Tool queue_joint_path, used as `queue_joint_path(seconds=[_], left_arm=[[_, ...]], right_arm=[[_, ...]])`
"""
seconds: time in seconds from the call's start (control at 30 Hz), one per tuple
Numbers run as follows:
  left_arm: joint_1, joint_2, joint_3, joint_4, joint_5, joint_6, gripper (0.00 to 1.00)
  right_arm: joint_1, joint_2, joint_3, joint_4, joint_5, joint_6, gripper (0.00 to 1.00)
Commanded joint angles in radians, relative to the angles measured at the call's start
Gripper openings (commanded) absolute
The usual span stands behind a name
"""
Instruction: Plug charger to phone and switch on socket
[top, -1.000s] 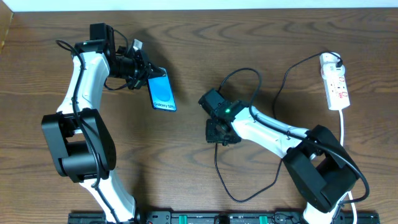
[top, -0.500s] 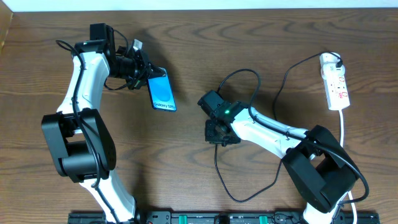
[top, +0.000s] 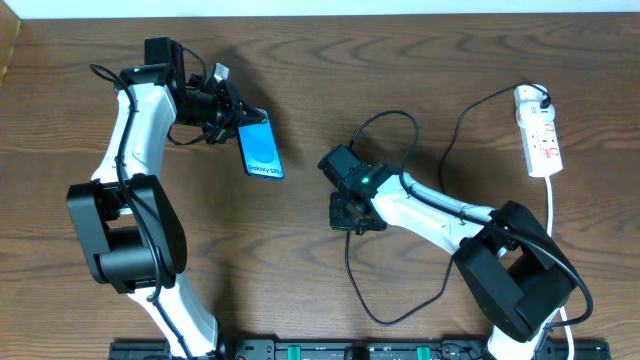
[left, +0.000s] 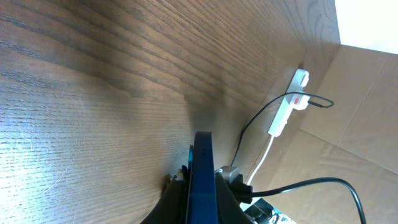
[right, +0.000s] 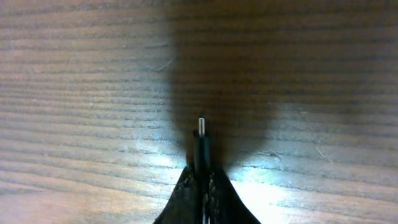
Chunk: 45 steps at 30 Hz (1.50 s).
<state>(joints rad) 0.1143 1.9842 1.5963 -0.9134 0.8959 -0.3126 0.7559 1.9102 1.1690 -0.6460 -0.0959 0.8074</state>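
Right claw (right: 201, 179) is clamped on the charger (right: 201, 142), tip poking just past its fingers, and the left claw (top: 235, 118) grips the phone (top: 261, 146) well apart from it, so square the tip to the phone's free end, push slowly, and leave the socket (top: 538, 130) for last.

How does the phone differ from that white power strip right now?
The phone has a blue screen and black edge; the power strip is white with red marks. The phone is gripped by the left end effector; the power strip lies untouched on the table. The black charger cable reaches the strip, not the phone. Both are narrow oblongs.
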Motion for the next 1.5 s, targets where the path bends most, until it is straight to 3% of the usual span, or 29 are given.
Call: queue_joint_path(seconds=[0.0,0.13,0.23,0.33,0.37,0.47,0.63,0.73,0.83,0.93,1.13,1.27,1.47], left_arm=[[0.002,-0.025,0.01,-0.005,0.034,0.014,0.07],[0.002,-0.024,0.01,-0.005,0.034,0.013,0.07],[0.002,-0.025,0.01,0.0,0.035,0.013,0.07],[0.002,-0.025,0.01,0.016,0.045,0.013,0.08],[0.002,-0.025,0.01,0.03,0.069,0.013,0.08],[0.002,-0.025,0.01,0.097,0.173,0.013,0.08],[0.002,-0.025,0.01,0.348,0.43,-0.018,0.07],[0.002,-0.025,0.01,0.512,0.493,-0.131,0.07],[0.002,-0.025,0.01,0.639,0.492,-0.227,0.07],[0.002,-0.025,0.01,0.833,0.476,-0.408,0.07],[0.002,-0.025,0.01,1.337,0.369,-0.806,0.07],[-0.009,-0.025,0.01,1.458,0.271,-0.919,0.08],[-0.044,-0.025,0.01,1.482,0.22,-0.939,0.07]], right_arm=[[-0.016,0.006,-0.009,0.001,0.019,0.0,0.01],[-0.055,0.006,-0.006,0.004,0.003,0.0,0.01],[-0.11,0.005,0.008,0.01,-0.119,-0.024,0.01],[-0.18,0.005,0.023,0.044,-0.35,-0.151,0.01],[-0.227,0.005,0.023,0.089,-0.523,-0.221,0.01],[-0.293,0.005,0.023,0.173,-0.732,-0.253,0.01],[-0.395,0.005,0.023,0.477,-1.115,-0.232,0.01],[-0.422,0.005,0.023,0.767,-1.27,-0.138,0.01],[-0.42,0.005,0.023,0.926,-1.292,-0.078,0.01],[-0.42,0.005,0.023,1.076,-1.301,-0.009,0.01],[-0.419,0.005,0.023,1.129,-1.304,0.019,0.01],[-0.418,0.005,0.023,1.161,-1.261,0.072,0.01],[-0.418,0.005,0.023,1.41,-1.172,0.286,0.01]])
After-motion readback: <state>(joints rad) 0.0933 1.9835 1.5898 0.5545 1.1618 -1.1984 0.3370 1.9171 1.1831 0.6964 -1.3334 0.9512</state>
